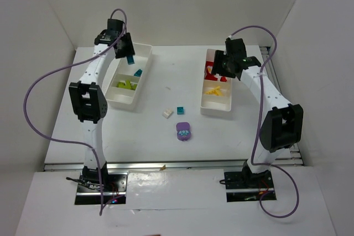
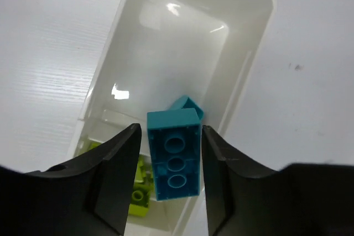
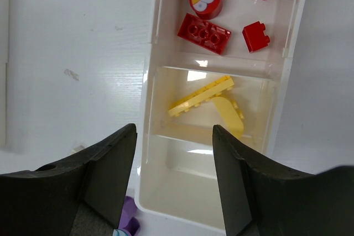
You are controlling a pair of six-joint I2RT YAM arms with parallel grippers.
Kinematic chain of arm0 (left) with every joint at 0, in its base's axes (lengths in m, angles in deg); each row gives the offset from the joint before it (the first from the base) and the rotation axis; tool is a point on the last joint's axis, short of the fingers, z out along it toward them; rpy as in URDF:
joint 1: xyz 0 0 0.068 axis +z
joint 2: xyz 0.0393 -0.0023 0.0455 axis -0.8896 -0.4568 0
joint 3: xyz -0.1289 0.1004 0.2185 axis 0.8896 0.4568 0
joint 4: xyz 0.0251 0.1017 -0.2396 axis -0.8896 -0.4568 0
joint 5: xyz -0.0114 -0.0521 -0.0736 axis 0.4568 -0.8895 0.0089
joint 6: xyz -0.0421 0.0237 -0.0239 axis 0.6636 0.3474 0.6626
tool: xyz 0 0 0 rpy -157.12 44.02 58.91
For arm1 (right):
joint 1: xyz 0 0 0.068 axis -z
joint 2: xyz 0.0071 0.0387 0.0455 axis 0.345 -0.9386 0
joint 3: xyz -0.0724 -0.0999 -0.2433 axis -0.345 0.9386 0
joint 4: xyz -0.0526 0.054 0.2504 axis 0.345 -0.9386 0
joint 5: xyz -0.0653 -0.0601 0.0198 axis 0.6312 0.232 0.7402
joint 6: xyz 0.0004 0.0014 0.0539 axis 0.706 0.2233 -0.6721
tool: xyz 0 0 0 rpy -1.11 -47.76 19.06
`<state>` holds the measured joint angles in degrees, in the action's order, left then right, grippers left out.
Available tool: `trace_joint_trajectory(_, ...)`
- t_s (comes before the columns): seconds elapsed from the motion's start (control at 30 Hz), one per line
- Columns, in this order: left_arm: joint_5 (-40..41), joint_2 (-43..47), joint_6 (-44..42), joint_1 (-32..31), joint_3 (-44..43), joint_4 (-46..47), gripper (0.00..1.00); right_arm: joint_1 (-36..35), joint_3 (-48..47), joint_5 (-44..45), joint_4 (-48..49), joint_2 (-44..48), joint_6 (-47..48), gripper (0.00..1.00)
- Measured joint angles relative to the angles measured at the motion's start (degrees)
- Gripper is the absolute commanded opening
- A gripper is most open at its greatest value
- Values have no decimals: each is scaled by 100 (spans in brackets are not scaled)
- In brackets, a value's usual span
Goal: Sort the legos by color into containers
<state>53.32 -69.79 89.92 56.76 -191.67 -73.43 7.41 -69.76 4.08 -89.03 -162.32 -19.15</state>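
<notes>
Your left jaws are opening around a teal brick over the left tray; your right jaws gape wide above the yellow bricks in the right tray.

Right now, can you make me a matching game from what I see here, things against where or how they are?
Things:
1. left gripper
2. purple piece
3. yellow bricks
4. red bricks

Place or state:
A. far compartment of the right tray
B. opening around a teal brick
C. loose on the table
D. middle compartment of that tray

Pairs: 1-B, 2-C, 3-D, 4-A
</notes>
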Motion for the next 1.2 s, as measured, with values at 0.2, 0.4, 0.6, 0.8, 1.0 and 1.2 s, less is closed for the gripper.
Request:
trace_joint_trajectory(0.2, -551, -533, 140, 138, -669, -33, 91, 0, 0, -9, 0, -7, 0, 65)
trace_joint_trajectory(0.4, -992, -315, 98, -28, -345, 39, 84, 0, 0, -24, 0, -13, -4, 65)
trace_joint_trajectory(0.6, -1443, 535, -170, -918, 914, 144, 87, 0, 0, -39, 0, -13, -4, 65)
trace_joint_trajectory(0.8, -1727, 857, -35, -2208, 1932, 229, 88, -26, -2, -44, 4, -13, -24, 65)
trace_joint_trajectory(1.0, -1182, 769, 636, -3005, 2330, 0, 88, -76, 0, -44, 7, -13, -31, 65)
trace_joint_trajectory(1.2, -474, 455, 1128, -3351, 2157, -243, 80, -87, 0, -46, 9, -13, -44, 65)
